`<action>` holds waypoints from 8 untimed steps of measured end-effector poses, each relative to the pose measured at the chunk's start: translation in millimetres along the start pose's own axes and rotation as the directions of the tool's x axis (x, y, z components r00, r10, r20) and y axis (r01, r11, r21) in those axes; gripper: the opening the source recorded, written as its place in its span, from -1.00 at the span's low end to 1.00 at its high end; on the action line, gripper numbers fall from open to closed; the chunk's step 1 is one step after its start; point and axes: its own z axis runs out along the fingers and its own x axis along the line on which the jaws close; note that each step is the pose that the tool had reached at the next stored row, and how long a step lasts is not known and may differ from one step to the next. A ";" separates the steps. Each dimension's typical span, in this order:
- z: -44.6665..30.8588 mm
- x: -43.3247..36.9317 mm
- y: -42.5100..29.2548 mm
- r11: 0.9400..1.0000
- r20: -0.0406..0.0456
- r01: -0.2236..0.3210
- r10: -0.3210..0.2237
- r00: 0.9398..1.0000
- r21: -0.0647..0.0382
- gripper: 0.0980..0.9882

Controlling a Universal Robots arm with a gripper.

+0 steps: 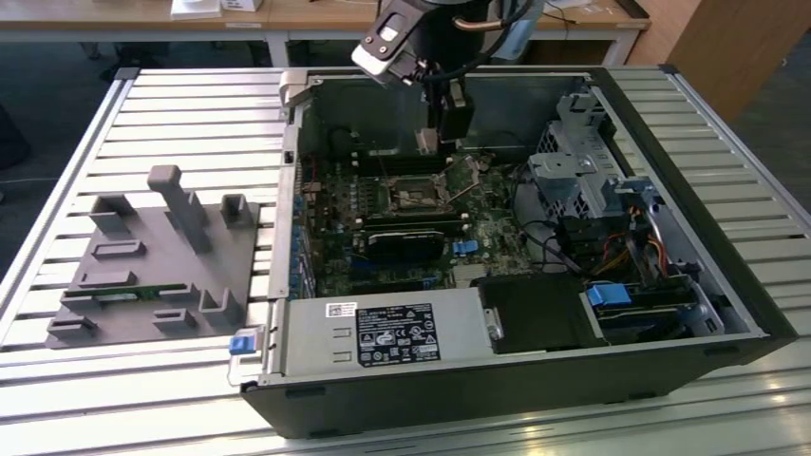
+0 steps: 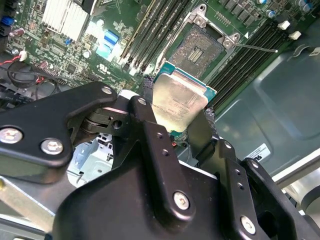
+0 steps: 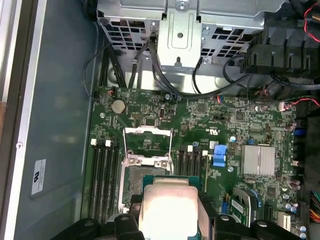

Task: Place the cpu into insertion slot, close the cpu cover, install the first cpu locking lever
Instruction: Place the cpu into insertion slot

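An arm reaches down from the upper middle of the exterior view into an open computer case (image 1: 507, 385) lying on a slatted desk (image 1: 190, 114). The pincer (image 1: 431, 142) hangs over the green circuit board (image 1: 332, 249), close to the socket (image 1: 412, 197) near the frame's centre. A grey plastic holder (image 1: 152, 261) sits on the desk at the exterior view's left, close beside the case.

In the second wrist view the pincer is clenched on the chip (image 2: 177, 100). Its black fingers (image 2: 150, 125) press against two opposite edges, and the pale metal face is turned toward the camera. The chip is in the air, apart from the socket, whose dark centre lies bare. A thin metal lever (image 2: 257, 48) juts out beside the socket.

In the first wrist view the cover (image 3: 148, 130), a silvery frame with a window, stands swung open at the socket's far edge. Long black card slots (image 3: 105, 180) run along both sides.
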 end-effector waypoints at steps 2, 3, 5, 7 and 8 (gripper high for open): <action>0.5 0.0 -0.1 1.000 0.000 0.000 0.000 1.000 0.000 -0.04; 0.7 0.0 -0.1 1.000 0.000 0.000 0.000 1.000 0.000 -0.04; 1.1 0.0 -0.1 1.000 0.000 0.000 0.000 1.000 0.000 -0.04; 1.7 0.0 -0.1 1.000 0.000 0.000 0.000 1.000 0.000 -0.04; 2.2 0.0 -0.2 1.000 0.000 0.000 0.000 1.000 0.000 -0.04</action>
